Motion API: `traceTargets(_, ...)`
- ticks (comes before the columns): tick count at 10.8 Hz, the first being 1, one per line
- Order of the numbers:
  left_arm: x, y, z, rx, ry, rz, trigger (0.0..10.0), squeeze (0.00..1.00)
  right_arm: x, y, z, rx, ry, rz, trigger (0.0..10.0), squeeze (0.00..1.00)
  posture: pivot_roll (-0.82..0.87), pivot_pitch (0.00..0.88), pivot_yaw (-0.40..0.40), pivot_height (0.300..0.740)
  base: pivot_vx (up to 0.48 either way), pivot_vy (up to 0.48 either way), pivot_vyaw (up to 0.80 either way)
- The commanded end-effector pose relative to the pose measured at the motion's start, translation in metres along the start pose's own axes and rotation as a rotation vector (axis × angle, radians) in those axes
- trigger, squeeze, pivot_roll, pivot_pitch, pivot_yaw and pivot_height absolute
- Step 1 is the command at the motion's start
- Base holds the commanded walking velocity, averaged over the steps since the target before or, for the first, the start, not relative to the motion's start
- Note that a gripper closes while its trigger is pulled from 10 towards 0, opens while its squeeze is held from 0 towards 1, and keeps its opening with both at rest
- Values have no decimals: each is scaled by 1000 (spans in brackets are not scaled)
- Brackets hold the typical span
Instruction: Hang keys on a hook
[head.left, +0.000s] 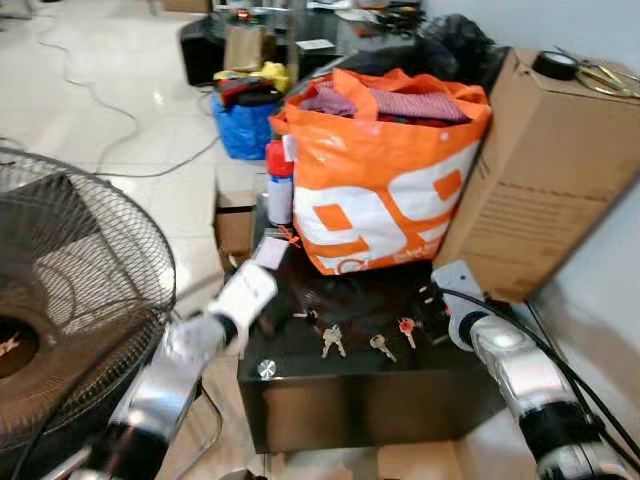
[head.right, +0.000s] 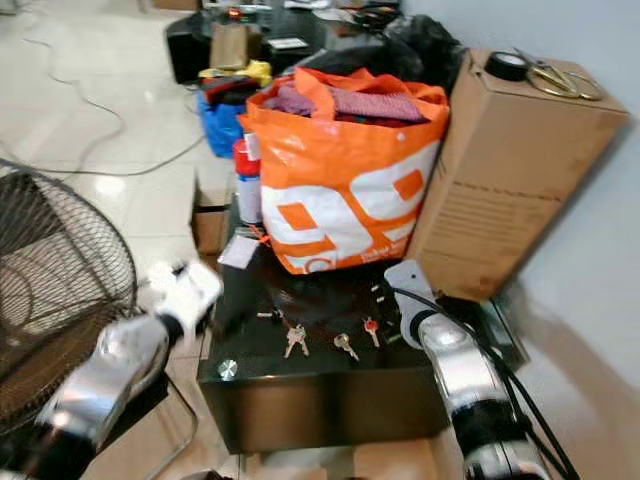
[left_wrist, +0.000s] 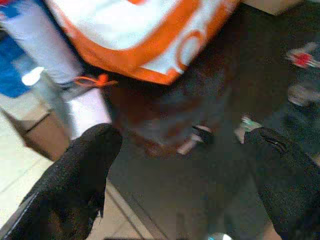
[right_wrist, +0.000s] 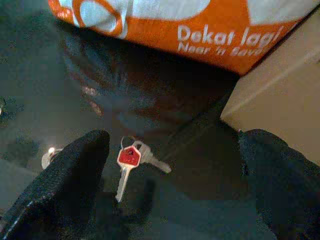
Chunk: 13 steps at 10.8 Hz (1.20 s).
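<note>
The right tool (right_wrist: 172, 185) hangs low over the dark table (head.left: 350, 385), near its right edge. Its two black fingers (right_wrist: 70, 175) are spread wide apart and hold nothing. Between them, flat on the table top, lies a key with a red head (right_wrist: 128, 159), with a plain silver key (right_wrist: 150, 159) joined to it at the ring. The left tool (left_wrist: 185, 185) hovers at the table's left edge. Its fingers are spread wide too, and it is empty.

More keys lie on the table near the front edge: a small bunch (head.left: 332, 341), a single silver key (head.left: 381, 346), and the red-headed one to the right of them. All the keys are on the table, so none has been picked up. I think the job is only starting. The robot has to pinch a key, lift it, and carry it to a hook. I cannot find a hook in these pictures.

The table top is dark and shiny. A big orange and white shopping bag (head.left: 385, 185) full of clothes stands at the back of it. A spray can with a red cap (head.left: 279, 180) stands by the bag's left side. A tall cardboard box (head.left: 545, 170) leans by the wall on the right, with scissors (head.left: 600, 75) on top. A round fan (head.left: 70, 300) stands on the left. The floor (head.left: 110, 90) is pale shiny tile with a cable across it. A blue bag (head.left: 243, 125) sits farther back.
</note>
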<state>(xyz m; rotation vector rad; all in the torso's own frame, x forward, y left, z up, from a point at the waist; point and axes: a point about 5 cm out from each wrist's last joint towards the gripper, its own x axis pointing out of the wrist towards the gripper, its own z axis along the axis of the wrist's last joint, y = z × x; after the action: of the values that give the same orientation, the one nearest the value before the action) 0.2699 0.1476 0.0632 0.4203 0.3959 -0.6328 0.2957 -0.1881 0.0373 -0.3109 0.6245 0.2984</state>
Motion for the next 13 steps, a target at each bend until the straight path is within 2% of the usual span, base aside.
traceTargets(1, -2, -7, 4, 18, -5, -53, 10000, 216, 4, -1, 3, -7, 0, 20, 10000, 0, -144, 0, -48, 740, 0, 0, 0)
traceTargets(3, -6, -17, -3, 27, 28, -118, 10000, 216, 11, 10, 3, 53, -9, 94, 10000, 0, -163, 0, -42, 740, 0, 0, 0)
traceTargets(4, -8, -22, -4, 46, 39, -147, 10000, 220, 13, 26, 3, 60, -18, 189, 10000, 0, -150, 0, -55, 740, 0, 0, 0)
traceTargets(7, -25, -23, -5, 32, 41, -158, 10000, 224, 9, 56, -14, 12, -30, 319, 10000, 0, -120, 0, -62, 740, 0, 0, 0)
traceTargets(8, -29, -25, -5, 32, 50, -179, 10000, 224, 8, 63, -20, 29, -21, 337, 10000, 0, -115, 0, -59, 740, 0, 0, 0)
traceTargets(9, -32, -27, -5, 33, 57, -196, 10000, 224, 10, 65, -22, 63, -13, 292, 10000, 0, -116, 0, -52, 740, 0, 0, 0)
traceTargets(10, -32, -27, -5, 35, 60, -200, 10000, 220, 13, 64, -24, 84, -6, 244, 3882, 0, -116, 0, -52, 740, 0, 0, 0)
traceTargets(11, -32, -28, -5, 36, 63, -203, 10000, 224, 16, 65, -26, 122, 9, 195, 0, 0, -117, 0, -49, 740, 0, 0, 0)
traceTargets(12, -34, -28, -4, 36, 66, -210, 10000, 227, 19, 70, -28, 157, 27, 155, 196, 0, -110, 0, -46, 740, 0, 0, 0)
traceTargets(13, -35, -28, -4, 36, 69, -214, 10000, 224, 21, 75, -28, 165, 33, 148, 3098, 0, -105, 0, -47, 740, 0, 0, 0)
